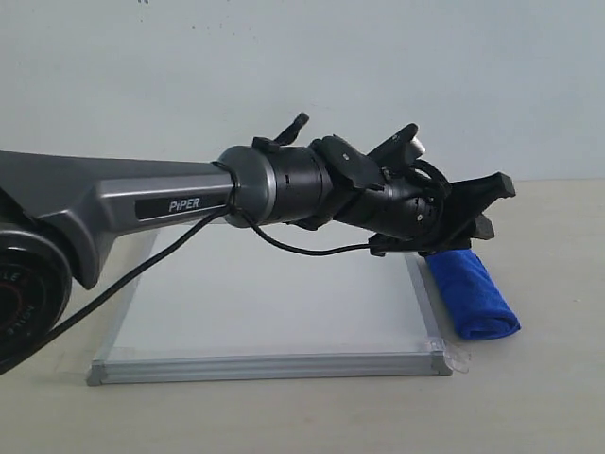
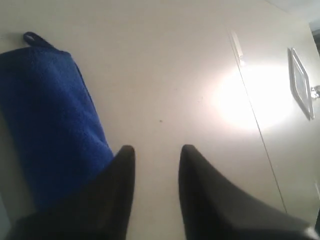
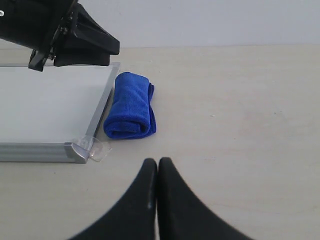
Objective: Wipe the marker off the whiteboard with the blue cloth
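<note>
Two grippers: left gripper (image 2: pixel 157 148) parted, empty, near blue cloth (image 2: pixel 50 115); right gripper (image 3: pixel 158 160) closed, empty.

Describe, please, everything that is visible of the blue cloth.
The blue cloth is deep royal blue and plush, like microfibre, folded into a thick oblong roll with a small loop at one end. It lies flat on the beige table, close along one side of the whiteboard. The left gripper hangs over it; the cloth lies to one side, not between the jaws. Contact cannot be told.
</note>
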Controlling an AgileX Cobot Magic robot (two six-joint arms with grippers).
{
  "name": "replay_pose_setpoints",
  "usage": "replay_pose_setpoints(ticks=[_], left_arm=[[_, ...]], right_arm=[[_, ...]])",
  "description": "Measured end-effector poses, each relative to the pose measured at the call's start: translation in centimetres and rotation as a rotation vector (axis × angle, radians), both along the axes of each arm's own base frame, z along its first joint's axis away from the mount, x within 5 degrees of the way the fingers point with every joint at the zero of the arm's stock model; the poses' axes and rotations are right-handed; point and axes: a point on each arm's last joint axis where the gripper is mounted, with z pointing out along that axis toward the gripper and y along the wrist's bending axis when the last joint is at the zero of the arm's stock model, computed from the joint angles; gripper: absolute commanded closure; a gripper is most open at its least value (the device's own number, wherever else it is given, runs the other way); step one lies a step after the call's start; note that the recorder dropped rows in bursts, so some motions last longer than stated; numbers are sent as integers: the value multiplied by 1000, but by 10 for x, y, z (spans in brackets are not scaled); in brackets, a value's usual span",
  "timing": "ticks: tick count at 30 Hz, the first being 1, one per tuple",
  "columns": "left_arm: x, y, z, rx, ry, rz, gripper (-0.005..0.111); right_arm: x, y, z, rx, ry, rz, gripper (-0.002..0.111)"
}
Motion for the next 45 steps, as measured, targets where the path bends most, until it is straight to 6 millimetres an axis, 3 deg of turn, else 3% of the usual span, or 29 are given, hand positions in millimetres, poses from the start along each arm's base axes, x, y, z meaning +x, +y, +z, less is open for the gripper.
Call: replay_pose_setpoints(ticks=[3,10,16,28,36,45], left_arm=[[-3,0,2,7,1,-21,103],[-25,16,13,121,-60,-104,103],[-57,18,28,187,-140,-207,103],[-89,47,8,304,-133,-246,103],[-112,66,34,316,-194,-263,103],[-156,110,52,342,-246,-186,103]], right_arm=[[0,0,0,0,0,0,108],[0,0,0,0,-2,0,108],[0,0,0,0,-4,0,108],[0,0,0,0,-4,0,108],[0,0,0,0,-4,0,108],[0,0,0,0,-4,0,108]])
